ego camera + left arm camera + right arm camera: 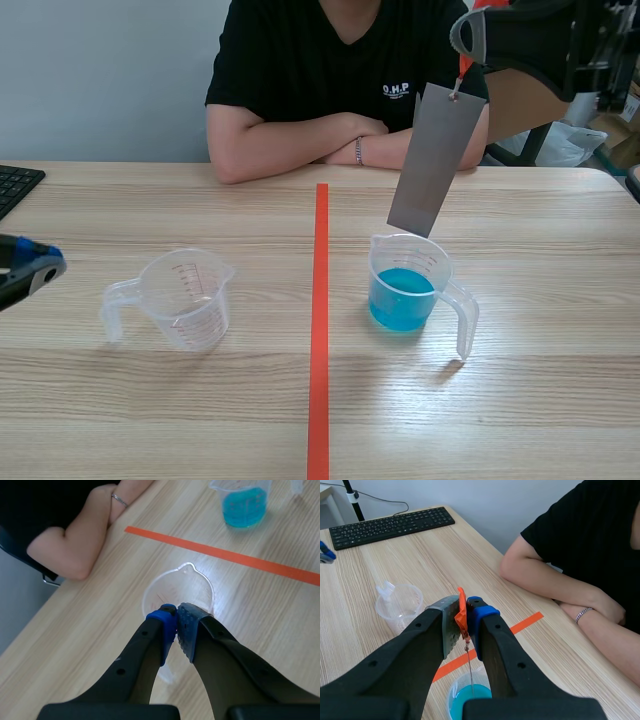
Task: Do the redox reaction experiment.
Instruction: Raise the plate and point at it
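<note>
A grey metal plate (433,160) hangs from an orange tag (462,613), and my right gripper (462,616) is shut on that tag, raised over the table's right side. The plate's lower end sits just above the far rim of a clear beaker of blue liquid (404,290), right of the tape line. An empty clear measuring beaker (183,298) stands left of the line. My left gripper (176,624) is shut on nothing, low at the left edge, and hovers above the empty beaker (178,591) in its own view.
A person with folded arms (300,135) sits across the table. A black keyboard (14,186) lies at the far left. An orange tape line (319,330) runs down the table's middle.
</note>
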